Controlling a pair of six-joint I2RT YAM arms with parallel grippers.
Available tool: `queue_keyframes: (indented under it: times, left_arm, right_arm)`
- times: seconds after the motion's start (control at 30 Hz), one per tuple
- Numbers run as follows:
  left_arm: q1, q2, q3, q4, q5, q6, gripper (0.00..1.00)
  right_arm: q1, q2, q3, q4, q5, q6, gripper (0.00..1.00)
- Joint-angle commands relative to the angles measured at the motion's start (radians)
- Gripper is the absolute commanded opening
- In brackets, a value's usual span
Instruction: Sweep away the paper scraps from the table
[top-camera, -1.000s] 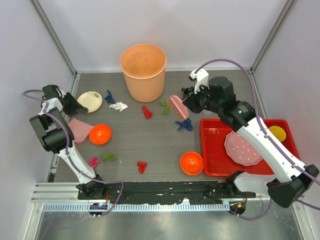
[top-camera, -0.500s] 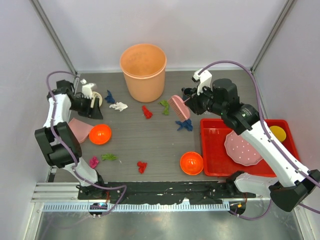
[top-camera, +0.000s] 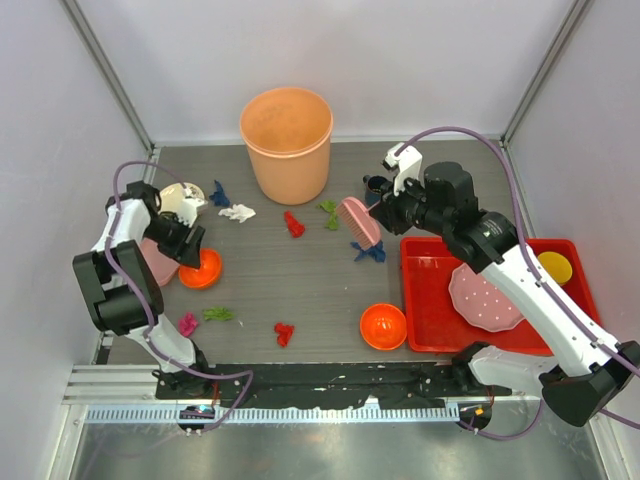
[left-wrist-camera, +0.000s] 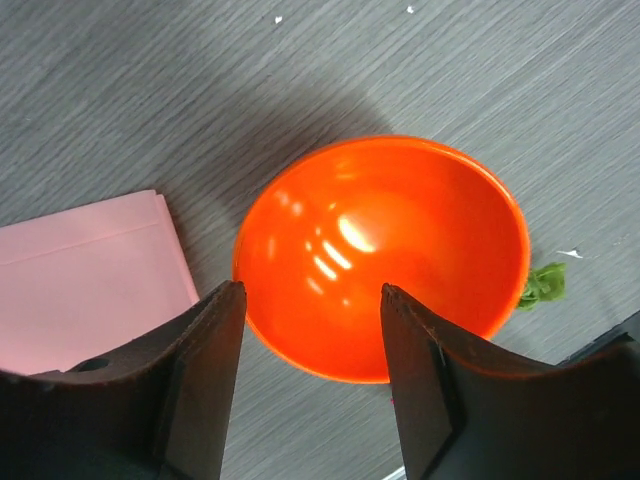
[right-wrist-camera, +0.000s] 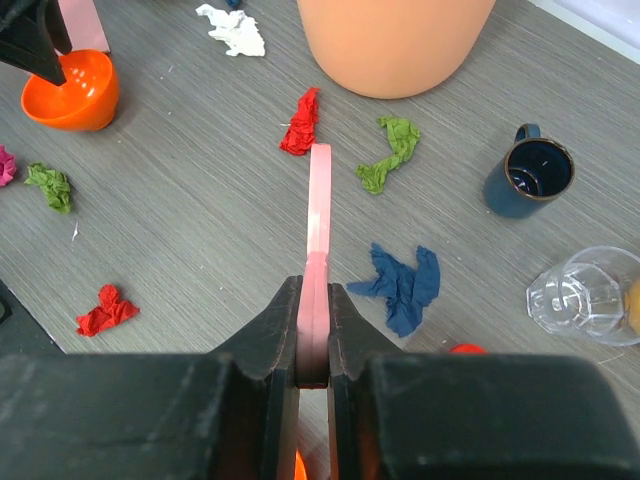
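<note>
moved: left pincer (left-wrist-camera: 310, 296) got swung over to the orange bowl (left-wrist-camera: 400, 230)
left pincer: spread fairly wide above the bowl, nothing gripped
right pincer (right-wrist-camera: 314, 288): clamped on pink brush (right-wrist-camera: 319, 200)
paper scraps (top-camera: 291, 223): left scattered on tabletop (top-camera: 280, 290)

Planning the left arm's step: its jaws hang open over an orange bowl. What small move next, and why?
Probably lower the left gripper and close it on the rim of the orange bowl: the right gripper grips the brush, and paper scraps lie unswept.
</note>
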Motion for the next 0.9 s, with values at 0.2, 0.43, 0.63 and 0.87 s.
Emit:
queue_keyframes:
  times: [0.2, 0.43, 0.63, 0.87]
  left_arm:
    - [-0.011, 0.032, -0.002, 0.04, -0.012, 0.012, 0.54]
    - [-0.065, -0.113, -0.029, 0.012, 0.028, 0.035, 0.56]
    - [-0.086, -0.128, -0.012, -0.016, 0.037, 0.029, 0.56]
    - [-0.086, -0.067, -0.029, 0.075, -0.081, 0.016, 0.69]
  right_arm:
    - [-0.003, 0.0, 0.013, 0.047, -0.041, -0.022, 0.01]
    - [-0.003, 0.014, 0.015, 0.053, -0.044, -0.023, 0.01]
    - [-0.003, 0.025, 0.019, 0.056, -0.059, -0.023, 0.01]
    - [-0.003, 0.013, 0.011, 0.056, -0.062, -0.023, 0.01]
